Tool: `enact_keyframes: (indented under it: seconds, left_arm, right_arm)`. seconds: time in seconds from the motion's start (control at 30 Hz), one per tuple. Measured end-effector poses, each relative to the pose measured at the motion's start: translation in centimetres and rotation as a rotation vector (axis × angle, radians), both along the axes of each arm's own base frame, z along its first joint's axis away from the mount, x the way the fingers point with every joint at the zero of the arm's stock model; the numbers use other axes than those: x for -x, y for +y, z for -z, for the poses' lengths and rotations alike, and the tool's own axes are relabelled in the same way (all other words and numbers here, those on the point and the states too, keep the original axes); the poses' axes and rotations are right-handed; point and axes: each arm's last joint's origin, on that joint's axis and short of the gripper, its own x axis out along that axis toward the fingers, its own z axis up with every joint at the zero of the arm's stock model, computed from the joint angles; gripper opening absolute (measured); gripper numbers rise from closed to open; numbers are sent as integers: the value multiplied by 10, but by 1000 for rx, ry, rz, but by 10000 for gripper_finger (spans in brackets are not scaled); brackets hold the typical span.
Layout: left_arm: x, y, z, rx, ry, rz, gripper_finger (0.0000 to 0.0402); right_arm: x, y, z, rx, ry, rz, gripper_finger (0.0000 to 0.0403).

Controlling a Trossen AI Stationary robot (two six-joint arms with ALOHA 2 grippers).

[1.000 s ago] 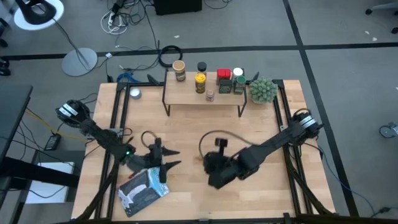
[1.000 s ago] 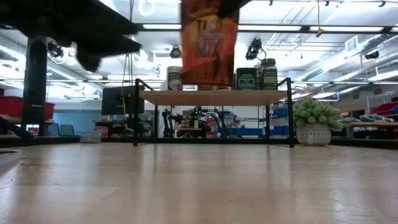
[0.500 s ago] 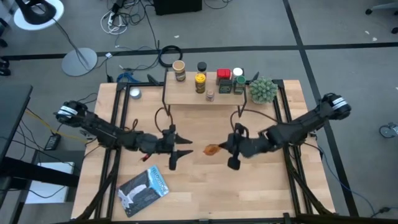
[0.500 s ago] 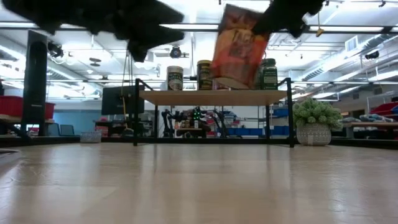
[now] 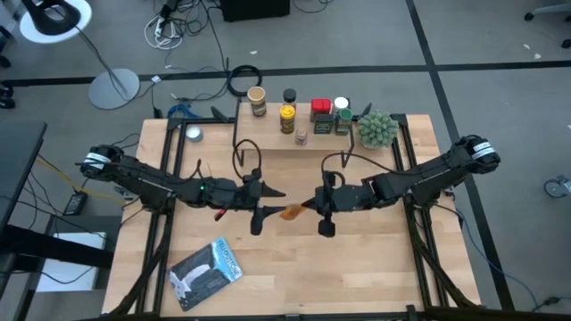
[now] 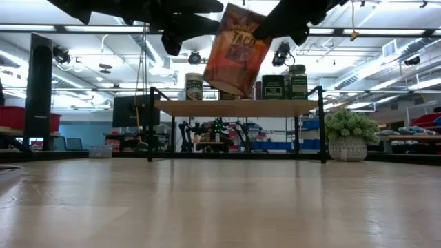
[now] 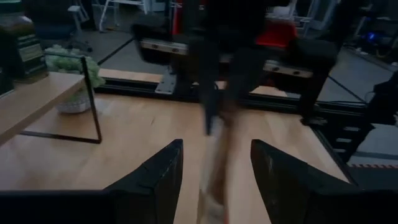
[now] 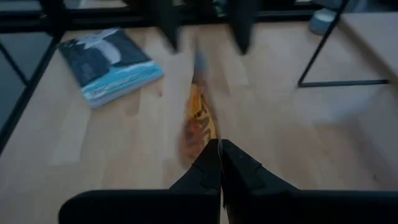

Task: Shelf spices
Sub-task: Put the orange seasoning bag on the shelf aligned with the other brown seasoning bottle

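Overhead: right gripper [image 5: 308,208], shut, pinches an orange packet [image 5: 291,212] in mid-air before the shelf [image 5: 294,134]; left gripper [image 5: 268,202], jaws apart and holding nothing, faces it, the packet's free edge at its fingertips. Low view alone shows the packet's face, lettered TACO [image 6: 236,49], tilted, level with the jars [image 6: 194,87] on the shelf. Right wrist view shows the blue-white packet [image 8: 111,63] lying flat beyond. Since half a second ago, the left gripper has closed in on the packet.
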Motion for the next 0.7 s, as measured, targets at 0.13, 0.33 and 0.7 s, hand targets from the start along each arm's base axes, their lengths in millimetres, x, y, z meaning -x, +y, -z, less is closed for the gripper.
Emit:
enact_keyframes:
  seconds: [0.13,0.33,0.7]
  left_arm:
    - [0,-1,-2,-1,-23,20,193]
    - [-7,5,4,-12,-25,35,193]
    - [-18,18,9,-43,-91,29,139]
  right_arm:
    - [-3,-7,-2,6,-17,-5,0]
    - [-8,-15,-7,34,-68,-23,0]
    - [-7,-19,-4,35,-31,-23,0]
